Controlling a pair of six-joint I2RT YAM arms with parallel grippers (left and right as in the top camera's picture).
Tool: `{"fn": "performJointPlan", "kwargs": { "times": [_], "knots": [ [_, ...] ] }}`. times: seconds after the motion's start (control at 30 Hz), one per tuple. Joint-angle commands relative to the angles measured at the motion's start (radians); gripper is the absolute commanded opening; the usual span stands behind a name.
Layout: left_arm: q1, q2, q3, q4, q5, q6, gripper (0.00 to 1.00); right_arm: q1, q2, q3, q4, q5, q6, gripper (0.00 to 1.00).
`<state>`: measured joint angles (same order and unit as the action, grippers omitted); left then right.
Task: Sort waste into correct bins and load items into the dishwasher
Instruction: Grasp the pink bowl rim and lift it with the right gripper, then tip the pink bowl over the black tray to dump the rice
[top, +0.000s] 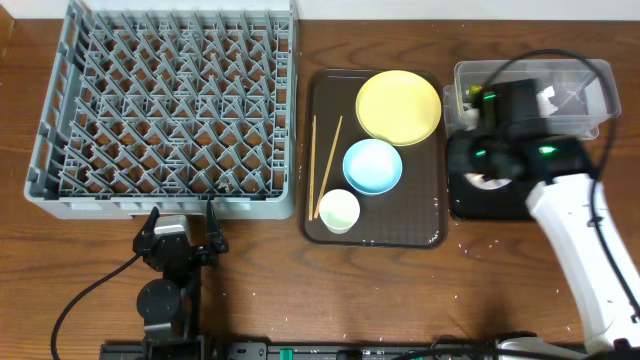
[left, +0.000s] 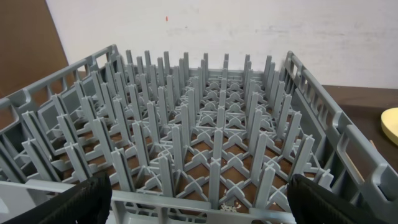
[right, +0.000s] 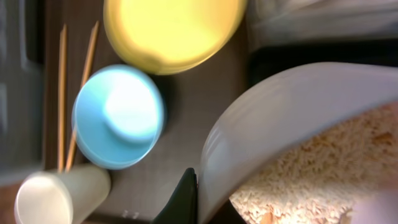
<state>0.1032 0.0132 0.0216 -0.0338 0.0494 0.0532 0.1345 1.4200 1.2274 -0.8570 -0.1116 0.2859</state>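
Observation:
My right gripper (top: 490, 165) is shut on the rim of the white bowl (right: 292, 118), with one finger (right: 186, 199) outside the wall. The bowl is tilted over the black tray (top: 480, 208) and holds rice (right: 323, 168). The clear tub (top: 575, 75) stands behind it; my arm hides most of what is in it. The yellow plate (top: 398, 105), blue bowl (top: 372, 165), white cup (top: 338, 210) and two chopsticks (top: 325, 165) lie on the brown tray (top: 375, 232). My left gripper (left: 205, 211) is open and empty at the near wall of the grey dish rack (top: 170, 110).
A few rice grains (left: 230, 207) lie under the rack's near edge. More specks of rice dot the table around the black tray (top: 470, 245). The right arm's white link (top: 590, 250) stretches across the right side of the table.

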Motion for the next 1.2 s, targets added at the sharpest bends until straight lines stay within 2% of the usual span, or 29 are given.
{"fn": "performJointPlan", "kwargs": {
  "times": [0.0,0.27,0.57,0.77,1.0,1.17],
  "knots": [
    [0.004,-0.003,-0.018,-0.035,-0.015,0.006,0.92,-0.135,0.006,-0.030,0.038,-0.197,-0.064,0.01],
    [0.004,-0.003,-0.018,-0.035,-0.015,0.006,0.92,-0.366,0.039,-0.123,0.151,-0.465,-0.101,0.01],
    [0.004,-0.003,-0.018,-0.035,-0.015,0.006,0.92,-0.516,0.119,-0.275,0.387,-0.868,-0.109,0.01],
    [0.004,-0.003,-0.018,-0.035,-0.015,0.006,0.92,-0.606,0.206,-0.292,0.478,-1.093,-0.097,0.01],
    [0.004,-0.003,-0.018,-0.035,-0.015,0.006,0.92,-0.700,0.354,-0.292,0.605,-1.289,0.126,0.01],
    [0.004,-0.003,-0.018,-0.035,-0.015,0.006,0.92,-0.733,0.407,-0.292,0.676,-1.318,0.277,0.01]
  ]
}}
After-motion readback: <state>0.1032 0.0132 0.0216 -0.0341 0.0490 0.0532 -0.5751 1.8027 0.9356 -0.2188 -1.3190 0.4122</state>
